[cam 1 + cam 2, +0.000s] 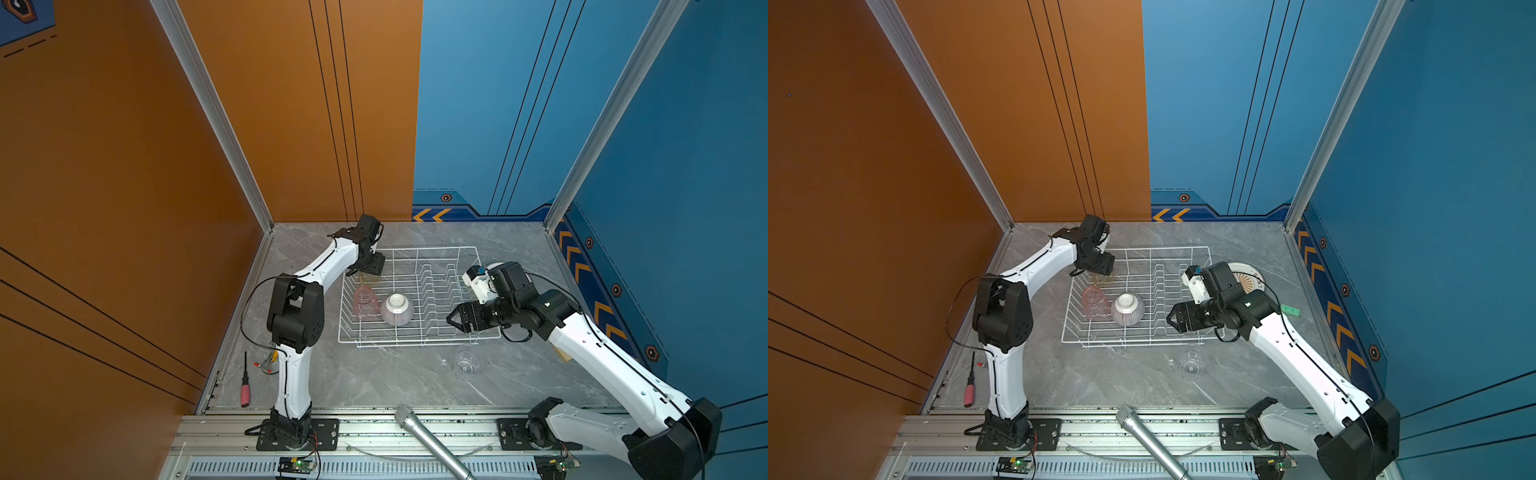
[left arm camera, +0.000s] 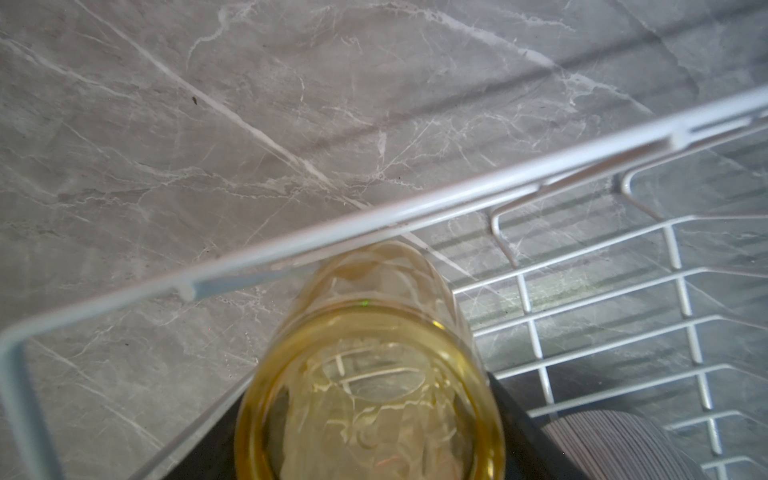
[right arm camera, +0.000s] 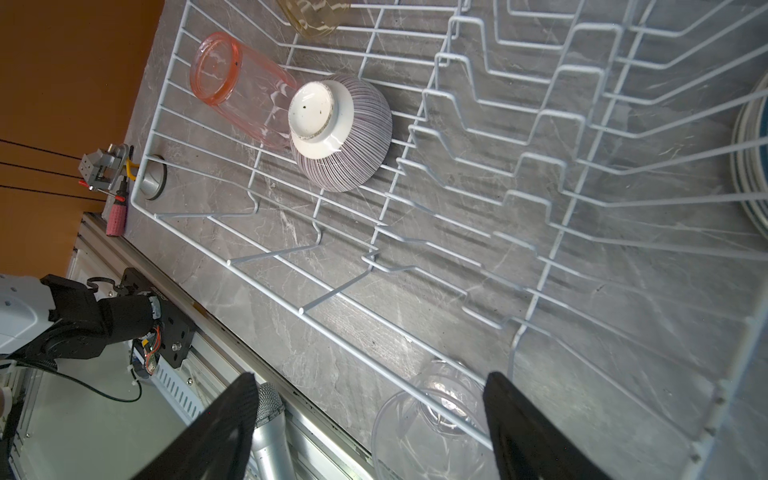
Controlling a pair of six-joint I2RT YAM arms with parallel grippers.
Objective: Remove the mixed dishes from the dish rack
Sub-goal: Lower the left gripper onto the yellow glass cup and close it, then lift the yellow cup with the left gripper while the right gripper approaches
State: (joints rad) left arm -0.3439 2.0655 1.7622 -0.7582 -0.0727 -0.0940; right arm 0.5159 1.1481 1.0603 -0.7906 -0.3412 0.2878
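Observation:
The dish rack is a white wire basket in mid-table. Its far left corner holds the amber tumbler, upside down. My left gripper reaches down over it, dark fingers tight against both sides. A pink tumbler and the striped bowl, both upside down, stand further forward in the rack. My right gripper hangs open over the rack's near right corner. A clear tumbler lies on the table just in front.
A stack of plates lies on the table right of the rack, partly behind my right arm. A pink-handled screwdriver and a small clamp lie at the near left. A microphone juts in over the front rail.

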